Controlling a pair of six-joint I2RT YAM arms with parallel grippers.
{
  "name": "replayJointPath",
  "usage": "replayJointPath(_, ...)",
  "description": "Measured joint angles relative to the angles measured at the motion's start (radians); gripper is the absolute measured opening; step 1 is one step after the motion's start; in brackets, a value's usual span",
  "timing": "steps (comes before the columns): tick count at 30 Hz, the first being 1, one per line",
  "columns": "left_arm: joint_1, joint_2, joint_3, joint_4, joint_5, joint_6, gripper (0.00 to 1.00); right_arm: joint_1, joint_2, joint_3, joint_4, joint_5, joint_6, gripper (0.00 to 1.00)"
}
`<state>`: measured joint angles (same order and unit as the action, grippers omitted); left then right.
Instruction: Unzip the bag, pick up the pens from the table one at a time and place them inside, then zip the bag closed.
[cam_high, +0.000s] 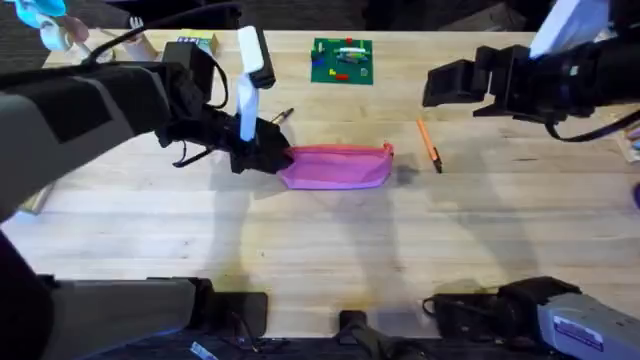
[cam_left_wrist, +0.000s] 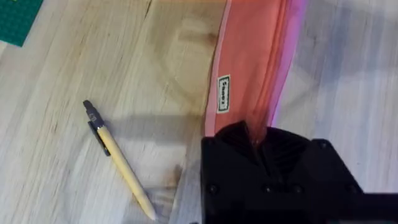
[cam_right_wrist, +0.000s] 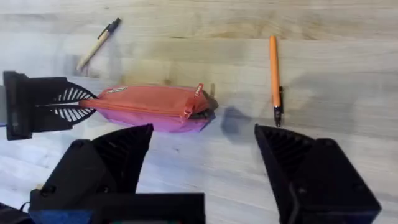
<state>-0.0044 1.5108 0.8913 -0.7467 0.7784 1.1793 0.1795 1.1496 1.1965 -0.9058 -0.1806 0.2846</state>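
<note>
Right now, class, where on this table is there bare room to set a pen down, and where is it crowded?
Free: the wide strip of table between the bag and the arm bases, and the gap between the bag and the orange pen. Crowded: the bag's left end, where the left gripper clamps it beside the tan pen, and around the green board.

I'm seeing the left gripper (cam_left_wrist: 258, 146) covering the near end of the bag (cam_left_wrist: 249, 62), but the zipper pull at the other end is staying visible. The tan pen (cam_high: 283, 117) beside those fingers is showing too small overhead to read.
</note>
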Motion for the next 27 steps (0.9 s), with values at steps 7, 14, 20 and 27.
replayJointPath(7, 0.000, 0.000, 0.000, 0.000, 0.000, 0.000, 0.042, 0.000, 0.000, 0.000, 0.000, 0.000, 0.001, 0.998)
replayJointPath(14, 0.000, 0.000, 0.000, 0.000, 0.000, 0.000, 0.042, 0.000, 0.000, 0.000, -0.018, 0.000, 0.085, 0.997)
replayJointPath(20, 0.000, 0.000, 0.000, 0.000, 0.000, 0.000, 0.042, 0.012, 0.036, 0.003, -0.061, 0.000, 0.115, 0.998)
replayJointPath(27, 0.000, 0.000, 0.000, 0.000, 0.000, 0.000, 0.042, 0.071, 0.144, 0.003, -0.061, 0.000, 0.124, 0.998)
